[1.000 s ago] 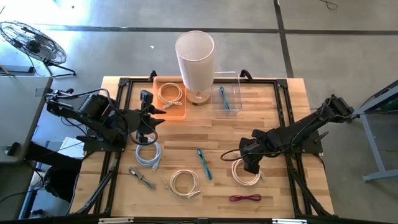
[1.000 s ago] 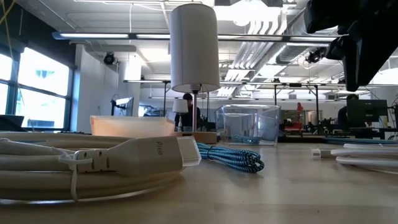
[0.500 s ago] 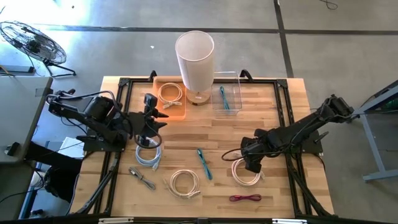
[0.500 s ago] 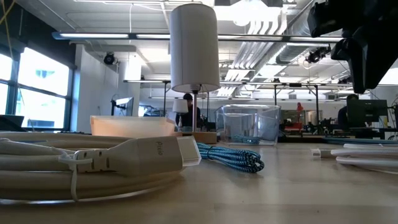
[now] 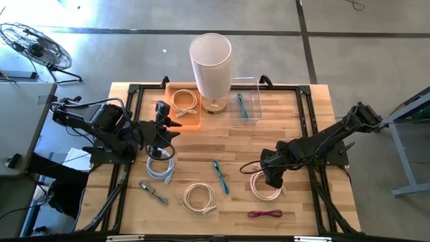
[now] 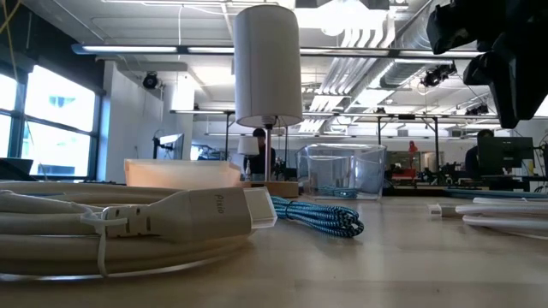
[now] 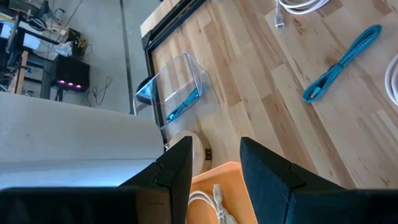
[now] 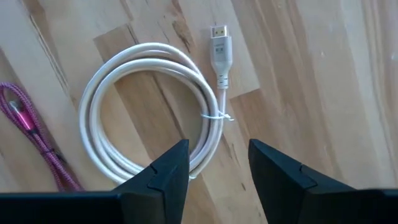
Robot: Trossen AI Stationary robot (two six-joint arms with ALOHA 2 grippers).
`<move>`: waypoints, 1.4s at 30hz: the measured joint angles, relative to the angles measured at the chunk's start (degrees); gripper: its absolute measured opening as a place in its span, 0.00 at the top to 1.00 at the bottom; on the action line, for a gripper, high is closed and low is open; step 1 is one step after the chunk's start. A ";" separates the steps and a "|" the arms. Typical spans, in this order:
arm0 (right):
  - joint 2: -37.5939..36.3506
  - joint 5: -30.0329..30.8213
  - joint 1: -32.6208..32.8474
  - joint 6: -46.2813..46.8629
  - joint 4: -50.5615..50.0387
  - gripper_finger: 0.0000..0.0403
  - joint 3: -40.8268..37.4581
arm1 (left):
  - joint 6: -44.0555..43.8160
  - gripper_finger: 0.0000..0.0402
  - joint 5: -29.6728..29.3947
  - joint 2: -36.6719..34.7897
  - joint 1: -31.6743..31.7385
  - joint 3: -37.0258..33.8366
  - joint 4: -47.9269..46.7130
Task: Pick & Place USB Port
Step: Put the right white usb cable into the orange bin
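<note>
Several coiled cables lie flat on the wooden table. A white coil (image 5: 265, 186) with a flat plug (image 8: 219, 46) lies under my right gripper (image 5: 270, 177), which hangs open just above it (image 8: 214, 168) without touching. My left gripper (image 5: 173, 126) is open in the air beside the orange tray (image 5: 193, 119); its fingers (image 7: 214, 180) point across the tray toward the clear bin (image 7: 177, 93). The tray holds a white coil (image 5: 183, 101). The clear bin (image 5: 243, 102) holds a blue cable.
A tall white lamp (image 5: 210, 64) stands between tray and bin at the far edge. Also on the table are a pale blue coil (image 5: 160, 168), a grey cable (image 5: 153, 193), a white coil (image 5: 199, 198), a teal braided cable (image 5: 220, 176) and a red cable (image 5: 265, 214).
My left gripper has stayed almost in place, alongside the orange tray, and is still open. My right arm has shifted slightly above the white coil. No cable has moved.
</note>
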 joint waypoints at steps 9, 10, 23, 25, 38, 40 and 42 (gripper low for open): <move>0.02 -5.75 -0.02 10.77 1.14 0.61 0.00 | 0.00 0.67 2.01 0.00 0.00 0.00 -0.28; 0.02 -5.88 -0.04 12.92 1.50 0.61 0.00 | 0.00 0.67 2.01 -0.02 0.00 0.00 -0.30; 8.92 -2.84 -0.17 23.93 0.80 0.61 0.00 | 0.00 0.67 2.10 -0.02 0.00 0.00 -0.21; 11.42 -2.99 -0.25 21.85 0.56 0.61 0.00 | 0.01 0.67 2.10 -0.02 0.00 0.00 -0.21; 21.77 -8.97 -1.41 12.34 3.55 0.61 -0.01 | -0.46 0.67 3.09 -0.02 0.00 0.00 -0.18; 22.97 -9.52 -1.42 11.24 4.80 0.62 0.14 | -0.73 0.67 3.21 -0.02 0.00 0.00 -0.19; 23.91 -10.05 -1.42 9.78 5.57 0.65 0.25 | -1.20 0.67 3.50 -0.02 0.00 0.00 -0.18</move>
